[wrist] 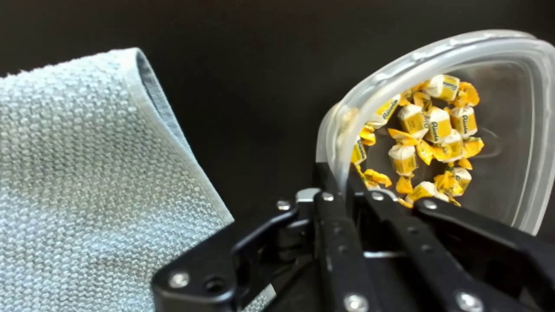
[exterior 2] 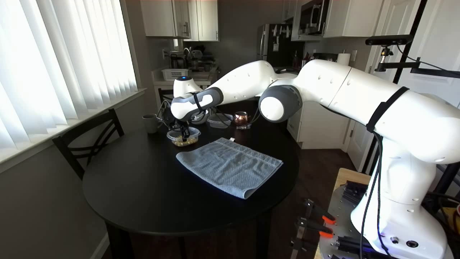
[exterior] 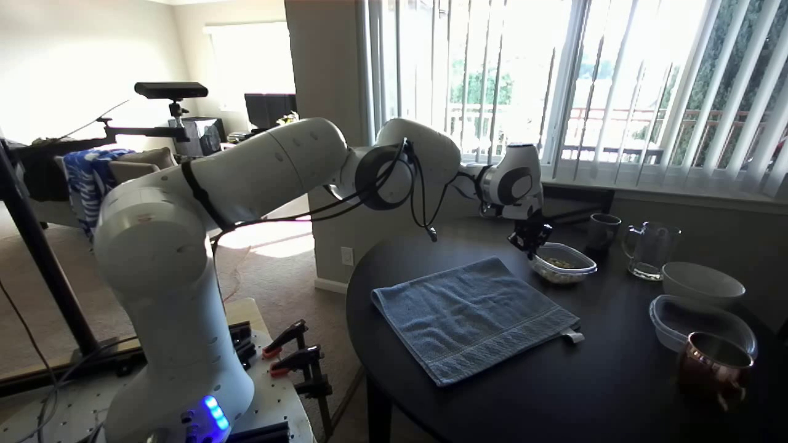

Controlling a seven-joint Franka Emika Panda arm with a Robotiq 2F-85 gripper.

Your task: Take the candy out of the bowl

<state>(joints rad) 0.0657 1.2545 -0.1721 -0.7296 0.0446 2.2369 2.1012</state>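
The bowl is a clear plastic, rounded-square one (exterior: 557, 275) on the dark table, also in an exterior view (exterior 2: 173, 136). In the wrist view the near part of its rim (wrist: 438, 54) shows at the right. The candy (wrist: 438, 125) is several yellow-and-white wrapped pieces inside it, bunched toward the gripper side; it also shows in both exterior views (exterior: 558, 263) (exterior 2: 183, 143). My gripper (wrist: 341, 177) is shut on the bowl's wall, one finger outside and one inside. It points down at the bowl's edge in both exterior views (exterior: 530, 253) (exterior 2: 185, 138). The bowl is still on the table.
A blue towel (exterior: 480, 314) lies beside the bowl. A grey mug (exterior: 602, 231), a glass mug (exterior: 652, 252), a round white bowl (exterior: 702, 283), another clear container (exterior: 668, 332) and a copper mug (exterior: 714, 369) stand farther along. A chair (exterior 2: 93, 140) is at the table's edge.
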